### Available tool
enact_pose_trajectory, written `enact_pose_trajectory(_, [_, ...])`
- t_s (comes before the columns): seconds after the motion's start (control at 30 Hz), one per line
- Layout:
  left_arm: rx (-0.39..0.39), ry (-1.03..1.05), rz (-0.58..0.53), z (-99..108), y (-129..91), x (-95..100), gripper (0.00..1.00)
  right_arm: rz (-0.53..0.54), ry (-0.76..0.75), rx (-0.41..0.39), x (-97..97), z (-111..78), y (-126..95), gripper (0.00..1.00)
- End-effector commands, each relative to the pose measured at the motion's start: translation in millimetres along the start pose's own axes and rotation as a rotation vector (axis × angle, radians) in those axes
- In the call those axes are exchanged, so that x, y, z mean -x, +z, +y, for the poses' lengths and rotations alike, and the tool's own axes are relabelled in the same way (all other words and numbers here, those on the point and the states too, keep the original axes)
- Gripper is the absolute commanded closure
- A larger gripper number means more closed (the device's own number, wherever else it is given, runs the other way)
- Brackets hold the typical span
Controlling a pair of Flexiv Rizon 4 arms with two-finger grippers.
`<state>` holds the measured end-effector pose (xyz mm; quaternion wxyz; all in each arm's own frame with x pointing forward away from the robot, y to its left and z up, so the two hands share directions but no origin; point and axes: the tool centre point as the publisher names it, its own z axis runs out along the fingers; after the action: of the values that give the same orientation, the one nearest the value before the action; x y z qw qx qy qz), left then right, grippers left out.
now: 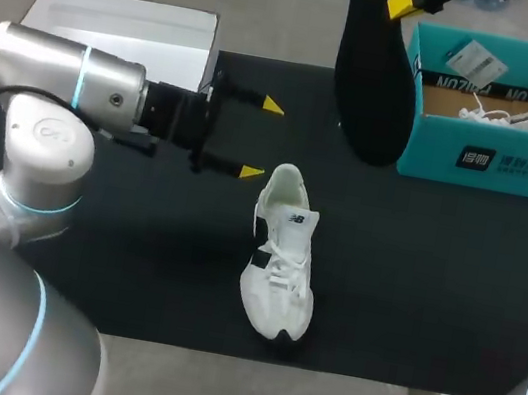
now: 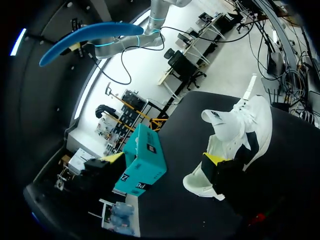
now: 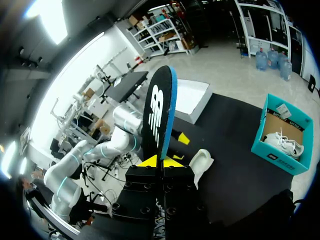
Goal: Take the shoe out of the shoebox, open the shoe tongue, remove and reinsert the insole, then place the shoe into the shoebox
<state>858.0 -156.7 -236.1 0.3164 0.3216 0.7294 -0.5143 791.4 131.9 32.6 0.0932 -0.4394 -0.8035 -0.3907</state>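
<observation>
White shoe (image 1: 281, 256): it stands on its sole on the black mat (image 1: 131, 267), near the middle of the table. The heel end points to the far side and the toe to the near edge. It is well apart from the shoebox.
Look of the shoe: white upper with black patches on the side, white laces over the tongue, and a dark bit of sole at the toe. The heel opening is wide and rounded.
Insole (image 1: 371, 74): out of the shoe, held up in the air above the mat, just beside the shoebox. It is a long, thin foot shape, a little curved. One face is black with a white mark; the edge and the other face are bright blue.
Right gripper (image 3: 161, 161): it pinches the insole by one long edge, with the thin sheet standing upright between the two yellow tips.
Left gripper (image 1: 262, 138): fingers spread wide, nothing between them. It lies level over the mat, just beside the heel of the shoe. Whether one tip touches the heel, I cannot tell.
Shoebox (image 1: 493, 160): teal cardboard, rectangular, open on top, at the far right of the mat, with brown inside.
Second shoe (image 1: 505, 118): also white with white laces, lying inside the shoebox, with a small white card beside it.
Tray (image 1: 120, 27): white, shallow, rectangular, at the far left corner, behind the left arm.
</observation>
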Motion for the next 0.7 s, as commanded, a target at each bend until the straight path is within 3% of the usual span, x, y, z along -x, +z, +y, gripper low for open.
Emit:
enact_pose_trajectory(0.03, [0.0,0.002,-0.131,1,5,1.1,0.0,-0.001,0.002,-0.003,-0.1,1.7,2,1.0])
enact_pose_trajectory(0.33, [0.014,-0.04,-0.096,6,13,12.5,0.0,-0.001,0.002,-0.003,-0.1,1.7,2,1.0])
enact_pose_trajectory(0.7, [0.014,-0.04,-0.096,6,13,12.5,0.0,-0.001,0.002,-0.003,-0.1,1.7,2,1.0])
